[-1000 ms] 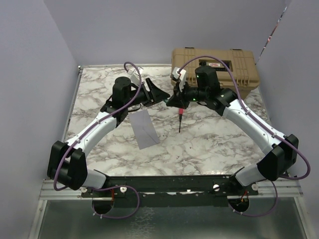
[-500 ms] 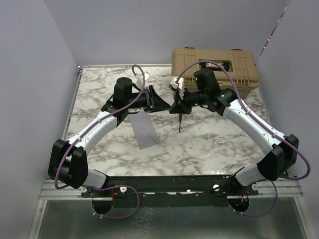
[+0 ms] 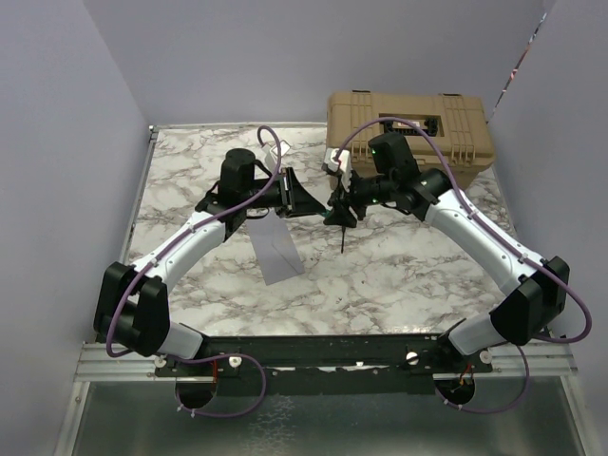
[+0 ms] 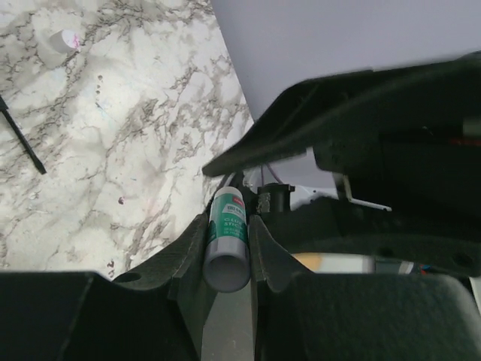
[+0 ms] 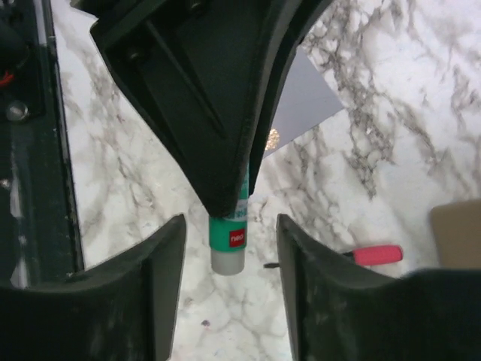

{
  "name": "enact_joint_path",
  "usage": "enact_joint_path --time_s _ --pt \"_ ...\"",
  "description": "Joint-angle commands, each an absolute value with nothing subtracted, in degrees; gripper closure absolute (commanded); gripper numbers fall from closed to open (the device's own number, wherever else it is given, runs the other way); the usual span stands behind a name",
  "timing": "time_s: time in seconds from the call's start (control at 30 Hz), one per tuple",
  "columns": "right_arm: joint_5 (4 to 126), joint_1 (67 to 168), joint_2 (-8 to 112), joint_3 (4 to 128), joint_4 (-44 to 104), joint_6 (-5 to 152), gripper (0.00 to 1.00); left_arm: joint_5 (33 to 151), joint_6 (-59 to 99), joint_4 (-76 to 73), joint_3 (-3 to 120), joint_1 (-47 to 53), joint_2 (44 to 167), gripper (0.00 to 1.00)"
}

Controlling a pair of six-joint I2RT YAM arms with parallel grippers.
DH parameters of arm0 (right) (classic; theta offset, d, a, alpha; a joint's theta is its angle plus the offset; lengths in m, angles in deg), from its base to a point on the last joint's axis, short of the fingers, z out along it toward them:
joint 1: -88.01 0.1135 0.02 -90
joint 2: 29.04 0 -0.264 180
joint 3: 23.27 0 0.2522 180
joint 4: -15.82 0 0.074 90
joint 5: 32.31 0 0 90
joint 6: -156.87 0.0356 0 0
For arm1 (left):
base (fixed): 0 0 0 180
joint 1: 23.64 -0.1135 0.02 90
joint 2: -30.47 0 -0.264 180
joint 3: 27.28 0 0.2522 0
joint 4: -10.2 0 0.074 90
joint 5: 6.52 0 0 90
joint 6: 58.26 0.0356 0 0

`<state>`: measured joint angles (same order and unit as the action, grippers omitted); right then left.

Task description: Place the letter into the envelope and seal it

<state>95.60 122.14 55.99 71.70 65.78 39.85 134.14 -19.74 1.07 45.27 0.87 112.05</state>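
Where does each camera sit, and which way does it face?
Top: fixed above and behind, looking down on the table; both arms show.
Left wrist: on the left arm, looking along its fingers, which clamp a glue stick.
Right wrist: on the right arm, looking tableward between its spread fingers.
Shared: both wrist views show that glue stick.

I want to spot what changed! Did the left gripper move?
Yes. The left gripper has shifted a little toward the near edge of the table, ending closer to the screwdriver, which has stayed put.
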Motion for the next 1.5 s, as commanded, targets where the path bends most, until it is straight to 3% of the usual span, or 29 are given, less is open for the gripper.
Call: enact_joint_path --time_s 0.0,0.13,0.23,0.37,0.53,0.8,1.17,1.47 --pt "91.85 122.25 53.99 72.58 64.71 45.85 0.35 126.57 -14.01 -4.12 46.99 0.73 111.60 1.00" --pt "85.02 122.02 52.16 69.62 63.83 55.53 0.31 107.95 -10.99 -14.75 47.54 -1.51 111.98 1.00" --pt "71.80 121.99 49.23 62.75 58.18 65.53 0.31 98.66 -10.10 -16.94 46.21 -2.39 111.87 1.00" --pt "49.31 120.09 49.50 57.84 58.67 79.63 0.31 94.98 -7.94 -17.63 45.20 -2.72 111.48 1.00" --pt "37.10 116.53 54.79 57.15 62.48 88.34 0.31 95.02 -7.28 -17.79 44.86 -2.81 111.85 1.00" --pt "37.47 113.31 65.18 54.59 55.43 90.25 0.32 96.04 -6.87 -17.75 44.78 -2.81 111.82 1.00" --pt "39.12 112.52 73.54 54.83 48.19 88.34 0.51 96.03 -6.58 -17.78 43.88 -3.66 110.23 1.00" --pt "36.59 112.27 75.93 55.23 45.61 86.06 0.57 96.60 -6.66 -17.79 43.36 -4.55 109.75 1.00"
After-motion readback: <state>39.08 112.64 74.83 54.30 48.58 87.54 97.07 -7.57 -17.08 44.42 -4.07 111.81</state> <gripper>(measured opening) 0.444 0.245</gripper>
